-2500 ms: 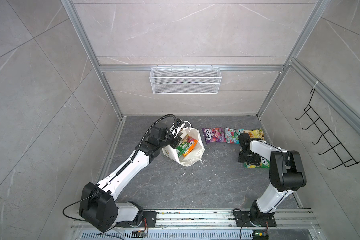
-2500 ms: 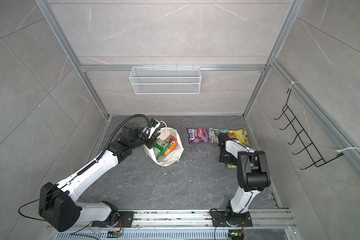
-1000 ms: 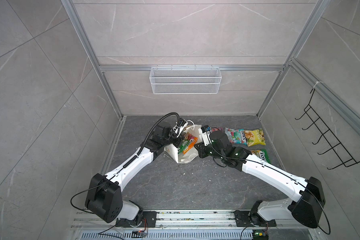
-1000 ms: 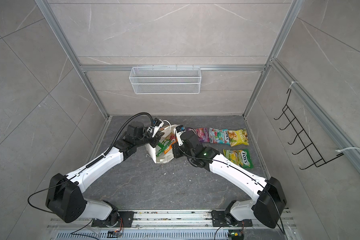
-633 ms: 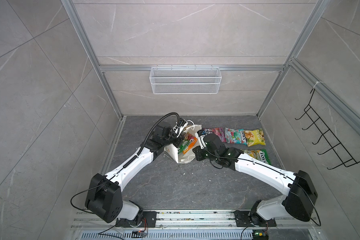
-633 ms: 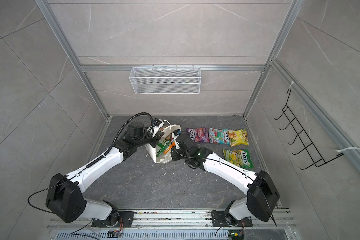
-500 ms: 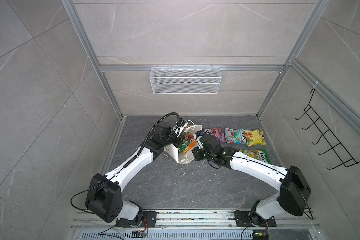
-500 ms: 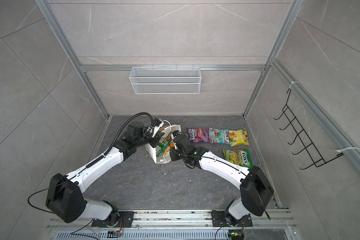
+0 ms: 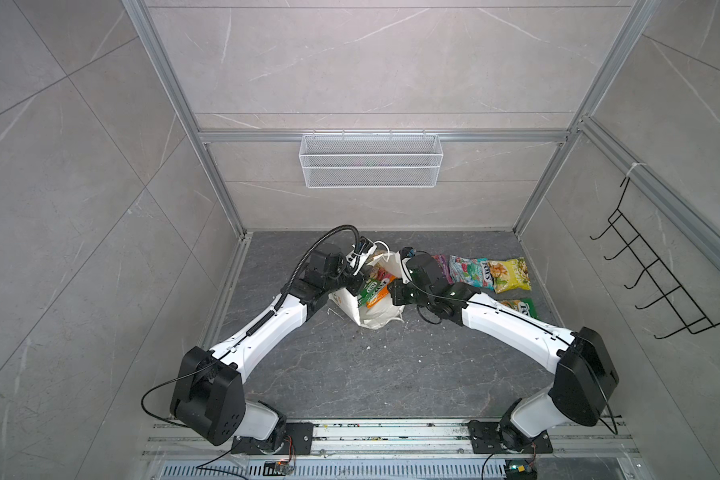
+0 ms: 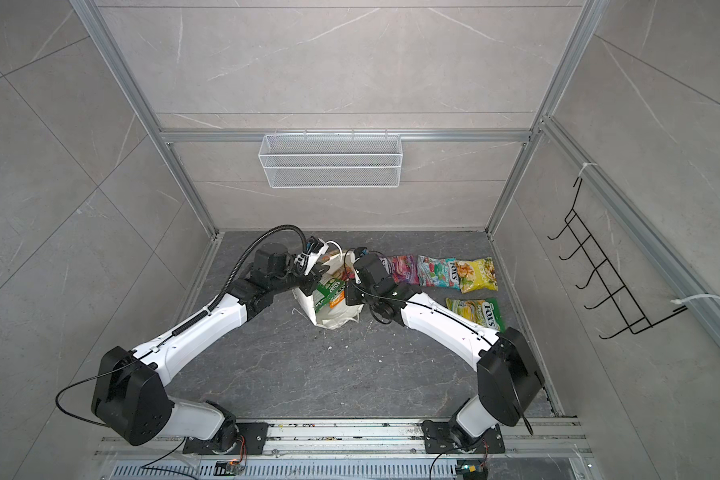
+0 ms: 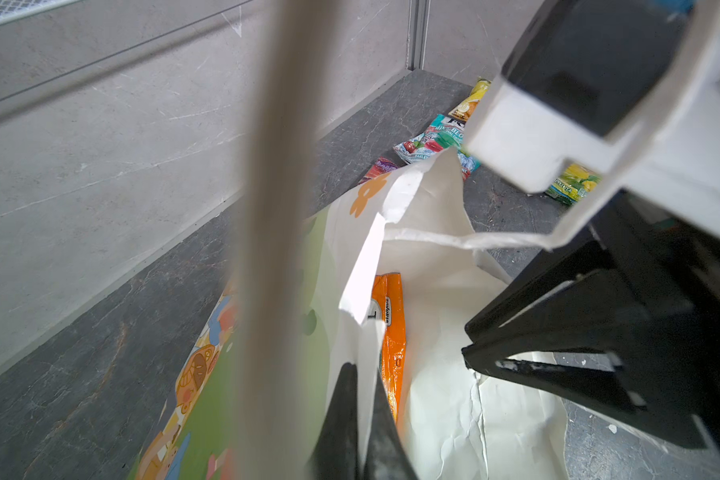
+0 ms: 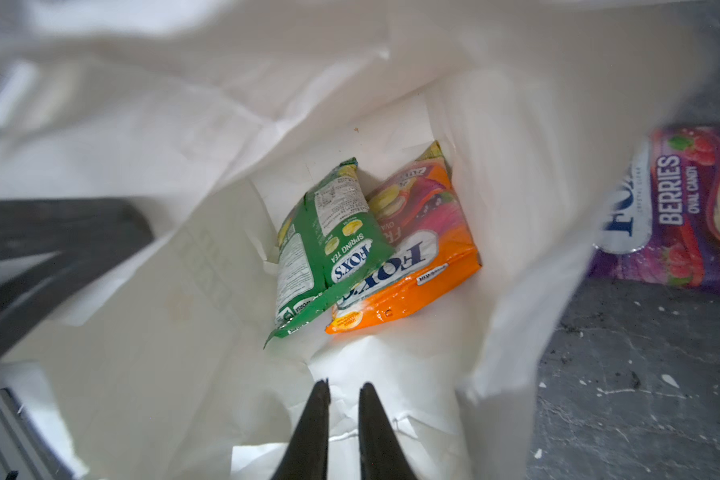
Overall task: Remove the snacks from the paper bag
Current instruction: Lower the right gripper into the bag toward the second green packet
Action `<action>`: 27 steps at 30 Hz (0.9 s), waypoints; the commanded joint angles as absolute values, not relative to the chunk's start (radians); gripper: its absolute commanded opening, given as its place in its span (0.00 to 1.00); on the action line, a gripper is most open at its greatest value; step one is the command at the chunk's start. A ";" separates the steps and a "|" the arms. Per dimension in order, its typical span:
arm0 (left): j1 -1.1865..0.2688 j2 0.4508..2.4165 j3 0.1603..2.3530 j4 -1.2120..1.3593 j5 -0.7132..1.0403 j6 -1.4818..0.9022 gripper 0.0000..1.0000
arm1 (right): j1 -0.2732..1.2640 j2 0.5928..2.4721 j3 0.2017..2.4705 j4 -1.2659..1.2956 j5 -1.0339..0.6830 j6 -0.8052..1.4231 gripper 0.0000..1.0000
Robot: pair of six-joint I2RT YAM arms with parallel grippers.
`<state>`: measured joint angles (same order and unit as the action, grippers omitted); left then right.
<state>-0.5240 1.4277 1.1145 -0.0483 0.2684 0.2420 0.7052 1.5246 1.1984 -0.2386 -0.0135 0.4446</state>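
2 snacks lie at the bottom of the paper bag: a green packet marked "FOX'S SPRING TEA" rests partly on top of an orange packet. In both top views the bag stands with its mouth gaping, near the middle of the far edge of the dark grey worktop.

4 more snacks lie flat on the worktop outside the bag. A purple packet, a teal packet and a yellow chip bag form a row along the far edge, running towards the far right corner. The purple one is just beside the bag and is partly hidden by the right arm. The teal one touches the chip bag. A yellow-green packet lies apart from that row, nearer the front and close to the right edge, beside the right arm.

The left gripper has its fingers pressed together on the rim of the bag, with the white paper wall pinched between them. It grips the left side of the mouth.

The right gripper sits at the mouth from the right side and points down into the bag. Its fingers stand a narrow gap apart with nothing between them, clear of both packets below.
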 commanded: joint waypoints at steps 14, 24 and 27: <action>-0.531 1.409 1.132 0.023 0.285 0.216 0.00 | 0.679 1.569 1.170 -0.140 -0.091 0.725 0.11; -0.531 1.414 1.140 0.018 0.282 0.203 0.00 | 0.775 1.609 1.097 -0.056 0.061 0.725 0.10; -0.531 1.414 1.138 0.018 0.280 0.201 0.00 | 0.792 1.609 1.078 -0.054 0.091 0.729 0.10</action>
<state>-0.5240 1.4277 1.1145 -0.0433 0.2680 0.2173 0.7837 1.6009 1.1023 -0.0814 0.0296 0.7128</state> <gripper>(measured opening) 0.047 0.102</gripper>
